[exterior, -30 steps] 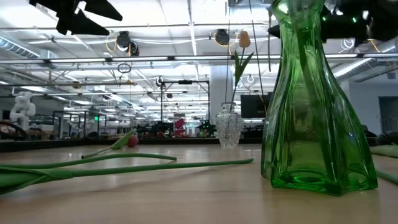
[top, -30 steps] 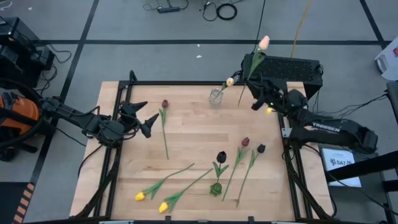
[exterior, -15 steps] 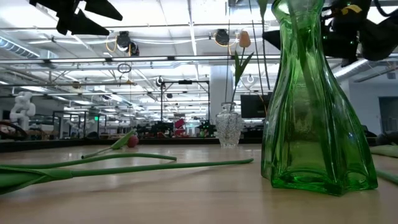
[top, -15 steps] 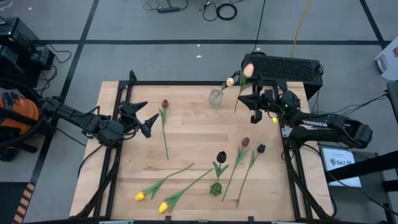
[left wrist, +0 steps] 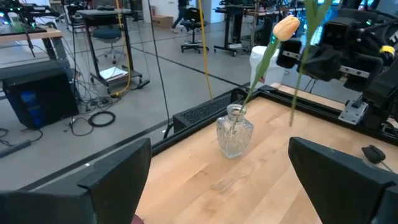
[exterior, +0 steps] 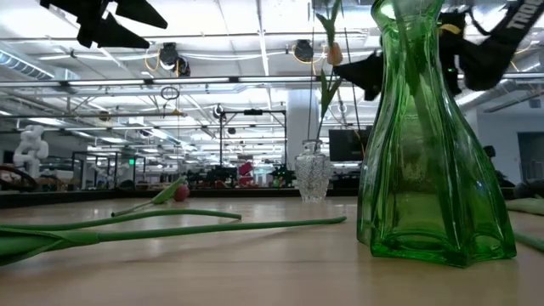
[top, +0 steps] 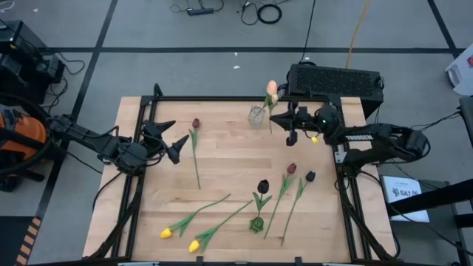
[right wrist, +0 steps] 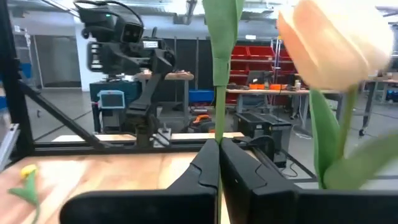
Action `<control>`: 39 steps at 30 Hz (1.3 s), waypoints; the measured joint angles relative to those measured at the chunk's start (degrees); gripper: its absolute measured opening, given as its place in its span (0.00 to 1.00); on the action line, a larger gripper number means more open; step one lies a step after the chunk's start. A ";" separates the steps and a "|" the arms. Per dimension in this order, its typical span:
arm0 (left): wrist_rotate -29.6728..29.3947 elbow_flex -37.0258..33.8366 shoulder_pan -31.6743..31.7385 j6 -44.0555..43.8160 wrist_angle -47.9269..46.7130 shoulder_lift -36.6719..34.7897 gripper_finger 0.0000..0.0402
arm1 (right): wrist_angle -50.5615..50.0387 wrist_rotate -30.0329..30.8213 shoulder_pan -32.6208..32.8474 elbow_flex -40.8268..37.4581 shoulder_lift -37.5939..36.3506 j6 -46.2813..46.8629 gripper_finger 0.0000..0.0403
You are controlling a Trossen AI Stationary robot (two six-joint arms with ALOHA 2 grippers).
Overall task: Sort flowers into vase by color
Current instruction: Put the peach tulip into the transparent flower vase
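Observation:
My right gripper [top: 284,120] is shut on a pale peach tulip whose head [top: 271,87] stands above the far edge, beside the clear vase [top: 256,116]. That vase holds another peach tulip [left wrist: 286,28] by its stem. The green vase [top: 256,223] stands near the front edge. On the table lie a dark red tulip [top: 196,123], further dark red [top: 291,168] and near-black [top: 263,185] ones, and two yellow ones [top: 166,233]. My left gripper [top: 174,145] hovers open at the table's left. My right gripper pinches the peach tulip's thin green stem [right wrist: 219,134] between its two shut fingers, below a leaf. The fingers come about level from the table's right and lie across the stem. The tulip stands nearly upright, and its lower end [left wrist: 290,123] hangs free beside the clear vase.
A black box [top: 336,80] sits behind the table's far right corner. The table's raised frame rail [top: 222,98] runs along the far edge behind the clear vase. Bare wood [top: 229,159] lies in the table's middle.
My right gripper has moved toward the table's left and down, toward the clear vase, rolling as it went, and stayed shut. The held tulip, which slanted with its head far beyond the far edge, now stands nearly upright with its head by the clear vase's tulip.

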 joint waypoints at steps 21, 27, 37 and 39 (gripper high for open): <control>0.17 0.00 0.00 0.02 -0.45 -0.01 0.96 | -6.38 9.28 0.30 18.29 12.51 -10.36 0.00; 0.17 0.00 0.00 0.08 -0.54 0.01 0.96 | -6.43 12.19 0.09 19.95 12.84 -11.41 0.00; 0.15 0.00 0.00 0.09 -0.76 0.00 0.96 | -12.47 11.93 -0.55 19.93 14.54 -11.18 0.00; 0.16 0.00 0.00 0.09 -0.75 0.00 0.96 | -12.26 11.95 -0.55 19.93 14.91 -10.79 0.00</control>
